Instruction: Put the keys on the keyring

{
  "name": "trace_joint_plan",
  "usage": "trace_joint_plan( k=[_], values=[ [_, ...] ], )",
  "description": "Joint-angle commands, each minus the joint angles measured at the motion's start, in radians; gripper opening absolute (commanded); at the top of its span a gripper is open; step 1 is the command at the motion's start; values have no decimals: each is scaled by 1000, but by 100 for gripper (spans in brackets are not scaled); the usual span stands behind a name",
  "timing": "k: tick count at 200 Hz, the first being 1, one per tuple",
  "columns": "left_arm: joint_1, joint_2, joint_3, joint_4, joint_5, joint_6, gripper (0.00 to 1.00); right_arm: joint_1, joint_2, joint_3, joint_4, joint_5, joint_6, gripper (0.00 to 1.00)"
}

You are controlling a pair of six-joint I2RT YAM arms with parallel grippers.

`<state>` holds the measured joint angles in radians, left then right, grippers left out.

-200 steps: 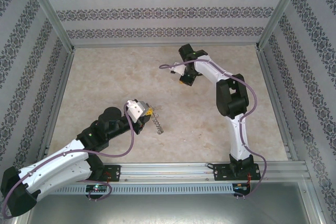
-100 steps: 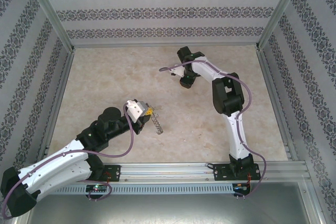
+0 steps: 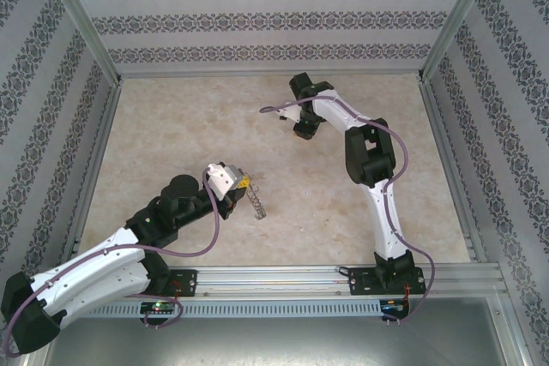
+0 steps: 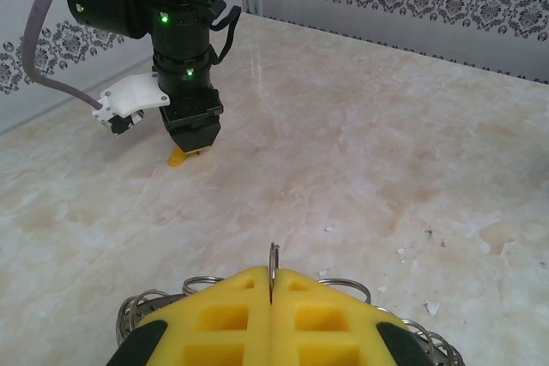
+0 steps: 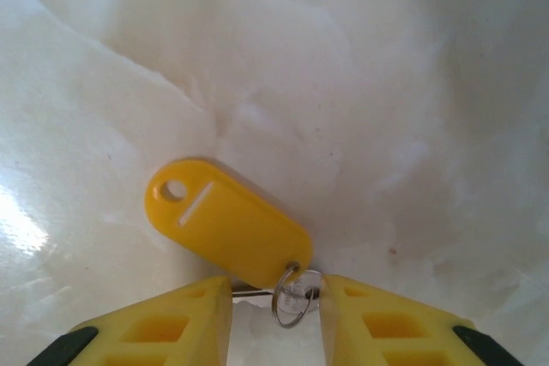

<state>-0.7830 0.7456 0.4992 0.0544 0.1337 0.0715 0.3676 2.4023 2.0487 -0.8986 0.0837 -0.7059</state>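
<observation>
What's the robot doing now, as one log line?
left gripper shut on keyring | right gripper open astride key | key flat on table

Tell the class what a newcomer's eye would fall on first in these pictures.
The bright yellow key tag lies flat on the pale marble table, its ringed end between the open fingers of the right gripper. Across the table, the left gripper pinches the grey keyring on edge, with silver wire loops fringing it.
</observation>
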Motion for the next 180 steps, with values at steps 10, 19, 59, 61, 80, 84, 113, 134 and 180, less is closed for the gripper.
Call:
trace_joint_plan(
  k=[10,19,59,61,80,84,113,134,180],
  values=[
    [14,-1,-7,57,-2,20,0,-24,3,-5,-27,-29,15,31],
    [15,2,-5,56,-3,22,0,-29,2,-7,-27,-36,17,29],
    [16,2,-2,55,-1,22,0,-31,12,-1,-34,-53,10,25],
    [16,3,-2,55,-2,22,0,-31,12,-1,-34,-54,11,25],
    [16,2,-3,53,-4,22,0,-31,15,0,-32,-65,10,22],
    [16,3,-3,53,-4,22,0,-31,15,1,-33,-65,10,22],
    [17,6,-1,55,-2,22,0,-28,24,8,-37,-66,6,16],
    [18,6,-1,53,-1,20,0,-28,29,11,-40,-63,4,13],
    [20,2,-1,53,1,19,0,-29,41,22,-53,-44,-2,1]
  ],
)
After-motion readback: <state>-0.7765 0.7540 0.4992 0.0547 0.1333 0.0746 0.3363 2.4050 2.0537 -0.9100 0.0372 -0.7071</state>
